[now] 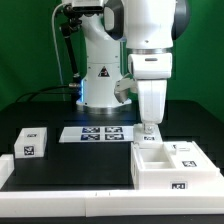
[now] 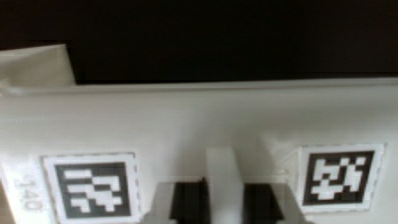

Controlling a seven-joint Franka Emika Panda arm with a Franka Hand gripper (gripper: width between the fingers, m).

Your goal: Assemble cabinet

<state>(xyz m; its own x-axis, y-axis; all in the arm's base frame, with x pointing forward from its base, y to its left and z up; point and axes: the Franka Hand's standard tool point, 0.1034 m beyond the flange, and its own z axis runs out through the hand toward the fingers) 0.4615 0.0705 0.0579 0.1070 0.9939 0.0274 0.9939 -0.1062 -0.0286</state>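
One big white cabinet box (image 1: pixel 175 172) is sitting nearest me on the black table (image 1: pixel 60 185), at about four o'clock in the exterior view, with its compartments facing up. At nine o'clock a small white block (image 1: pixel 30 143) with a tag is lying well apart from it. Farther back, the marker board (image 1: pixel 97 132) is lying near centre. The gripper (image 1: pixel 148 127) is hanging at the box's far edge. Its fingers are clamped on a white piece. At twelve o'clock the arm's base (image 1: pixel 100 85) is standing.
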